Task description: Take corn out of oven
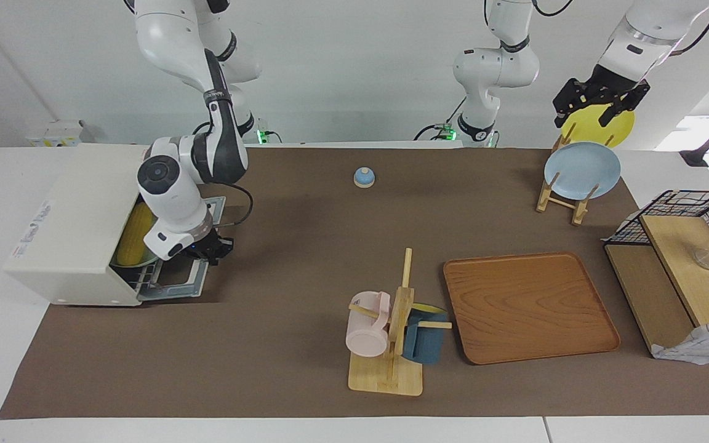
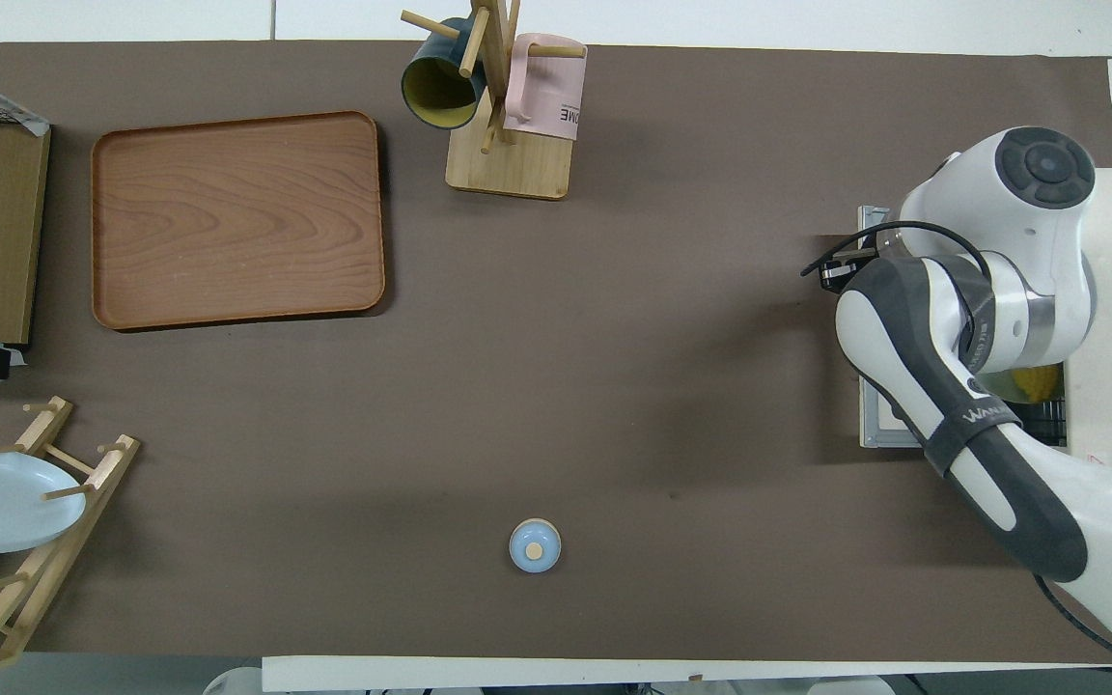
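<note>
tabletop (image 1: 305,258) was white with a brown mat over most of it, white wall at the robots' edge. oven (image 1: 77,227) sat at the right arm's end, door dropped open flat onto the mat. corn (image 1: 134,237) lay inside the oven on a plate on the rack; only a strip of yellow showed past the right arm's wrist in the facing view, a sliver in the overhead view. right hand (image 1: 210,249) was low over the open door, at the oven's mouth; fingers masked by the wrist, cannot tell if open or closed. left hand (image 1: 597,101) hung raised over the dish rack (image 1: 560,197) at the left arm's end near the robots' edge, just above the yellow plate (image 1: 600,129); finger state cannot tell. wooden tray (image 1: 530,307) and mug tree (image 1: 391,344) sat toward the edge away from the robots. wire basket (image 1: 680,212) was cut off at the frame's side.
</note>
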Motion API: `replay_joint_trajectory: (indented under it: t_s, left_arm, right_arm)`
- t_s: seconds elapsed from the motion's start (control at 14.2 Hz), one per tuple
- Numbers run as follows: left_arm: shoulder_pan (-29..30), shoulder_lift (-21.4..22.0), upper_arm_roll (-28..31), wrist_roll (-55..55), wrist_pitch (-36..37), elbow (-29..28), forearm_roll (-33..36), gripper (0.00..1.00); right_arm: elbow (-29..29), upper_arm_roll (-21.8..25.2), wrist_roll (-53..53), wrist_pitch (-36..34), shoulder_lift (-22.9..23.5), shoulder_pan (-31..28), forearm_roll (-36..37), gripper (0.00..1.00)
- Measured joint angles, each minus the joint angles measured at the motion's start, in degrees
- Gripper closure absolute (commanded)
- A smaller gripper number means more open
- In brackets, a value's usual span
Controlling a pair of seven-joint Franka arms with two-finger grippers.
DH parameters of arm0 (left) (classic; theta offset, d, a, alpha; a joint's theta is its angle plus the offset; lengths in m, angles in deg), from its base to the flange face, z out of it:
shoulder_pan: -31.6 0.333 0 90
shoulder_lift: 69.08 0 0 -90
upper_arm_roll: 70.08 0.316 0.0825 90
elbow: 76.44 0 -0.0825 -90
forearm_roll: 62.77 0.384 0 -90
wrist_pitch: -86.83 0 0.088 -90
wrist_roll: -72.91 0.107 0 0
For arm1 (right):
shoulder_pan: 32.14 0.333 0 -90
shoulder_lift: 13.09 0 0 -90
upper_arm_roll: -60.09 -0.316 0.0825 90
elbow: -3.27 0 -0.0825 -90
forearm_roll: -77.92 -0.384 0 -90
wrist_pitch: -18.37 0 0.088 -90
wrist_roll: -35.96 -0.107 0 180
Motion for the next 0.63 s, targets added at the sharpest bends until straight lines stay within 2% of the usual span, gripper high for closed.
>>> replay_joint_trajectory:
  t_s: [0.28, 0.35, 0.42, 0.49, 0.56, 0.63]
  left_arm:
    - [0.00, 0.00, 0.00, 0.00, 0.00, 0.00, 0.00, 0.00]
    - [0.00, 0.00, 0.00, 0.00, 0.00, 0.00, 0.00, 0.00]
    - [0.00, 0.00, 0.00, 0.00, 0.00, 0.00, 0.00, 0.00]
    - [0.00, 0.00, 0.00, 0.00, 0.00, 0.00, 0.00, 0.00]
    - [0.00, 0.00, 0.00, 0.00, 0.00, 0.00, 0.00, 0.00]
    - [0.00, 0.00, 0.00, 0.00, 0.00, 0.00, 0.00, 0.00]
  right_arm:
    - [-0.17, 0.24, -4.48, 4.28, 2.28, 1.83, -0.12, 0.99]
    - [-0.54, 0.24, -6.79, 4.52, 2.30, 3.48, -0.69, 0.97]
    - [-1.36, 0.23, -8.55, 4.41, 2.29, 5.31, -1.48, 0.91]
    - [-2.69, 0.22, -9.72, 3.35, 2.25, 6.87, -1.81, 0.75]
    - [-4.32, 0.26, -10.43, 0.97, 2.02, 7.59, -1.81, 0.55]
    - [-5.95, 0.42, -10.50, -2.07, 1.31, 7.55, -1.81, 0.42]
